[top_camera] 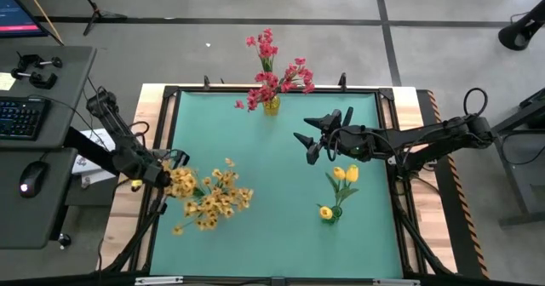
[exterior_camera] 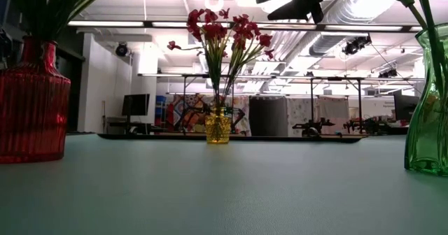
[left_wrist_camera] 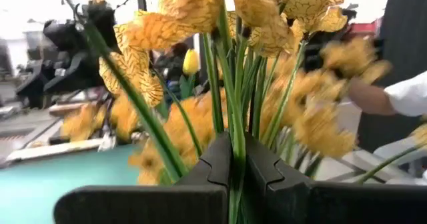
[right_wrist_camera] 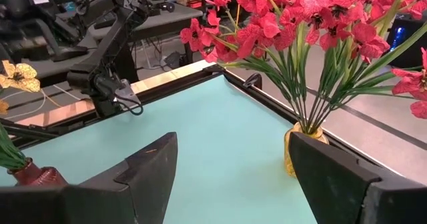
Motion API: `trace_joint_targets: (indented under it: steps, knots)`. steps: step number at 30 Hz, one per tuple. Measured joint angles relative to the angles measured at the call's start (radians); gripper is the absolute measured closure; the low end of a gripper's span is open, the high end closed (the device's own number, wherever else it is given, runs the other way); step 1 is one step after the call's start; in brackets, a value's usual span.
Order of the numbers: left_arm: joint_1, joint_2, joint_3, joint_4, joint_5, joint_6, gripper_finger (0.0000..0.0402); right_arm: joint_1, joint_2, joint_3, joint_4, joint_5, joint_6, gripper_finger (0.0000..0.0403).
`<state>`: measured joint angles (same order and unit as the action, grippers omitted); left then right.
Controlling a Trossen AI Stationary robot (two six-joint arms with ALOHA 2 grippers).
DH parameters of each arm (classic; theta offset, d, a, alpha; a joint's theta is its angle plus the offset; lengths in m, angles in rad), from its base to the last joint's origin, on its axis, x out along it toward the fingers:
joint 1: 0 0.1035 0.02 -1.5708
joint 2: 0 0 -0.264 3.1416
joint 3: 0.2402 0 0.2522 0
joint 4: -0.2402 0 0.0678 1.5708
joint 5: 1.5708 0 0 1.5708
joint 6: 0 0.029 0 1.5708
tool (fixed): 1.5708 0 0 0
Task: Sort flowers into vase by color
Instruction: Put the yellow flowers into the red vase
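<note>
Orange-yellow flowers [top_camera: 211, 199] stand bunched in a red vase [exterior_camera: 31, 102] at the table's near left. My left gripper [top_camera: 162, 177] is at the table's left edge beside them, shut on one orange-yellow spray [top_camera: 180, 182]. Red-pink flowers [top_camera: 274, 75] stand in a small yellow vase [exterior_camera: 218, 127] at the far edge. Yellow tulip-like buds [top_camera: 345, 175] stand in a green vase [exterior_camera: 428, 109] at the right. My right gripper [top_camera: 311, 141] hangs open above the table's middle, between those two vases, with nothing between its fingers. My left gripper pinches one thin green stem [left_wrist_camera: 235, 167] of an orange-yellow spray between its two shut fingers. The fingers come about level from the table's left side and lie across the stem. The blossoms [left_wrist_camera: 160, 31] spread beyond the fingertips. The fingers hide the stem's lower end.
A desk with keyboard [top_camera: 19, 116] and mouse [top_camera: 32, 177] stands left of the table. A person's white sleeve [left_wrist_camera: 408, 94] shows beyond the flowers in the left wrist view. Bare green table top [top_camera: 255, 243] lies between the vases and along the near edge.
</note>
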<state>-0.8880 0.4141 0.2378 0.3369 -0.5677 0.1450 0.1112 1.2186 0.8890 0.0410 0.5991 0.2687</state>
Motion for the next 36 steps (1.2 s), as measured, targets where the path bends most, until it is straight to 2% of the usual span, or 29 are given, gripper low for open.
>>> trace_joint_targets:
  steps: [12,26,36]
  knots:
    - [0.039,0.0,-0.14,0.124,-0.028,-0.113,0.0401,0.0,0.0,0.0,0.0,0.019,-0.007,0.0128]
    - [0.039,-0.001,-0.224,0.144,-0.032,-0.272,0.0401,0.0,0.0,0.0,0.0,0.02,-0.004,0.0128]
    - [0.036,0.0,-0.224,0.132,0.08,-0.405,0.04,0.0,0.0,0.0,0.0,0.025,-0.004,0.0128]
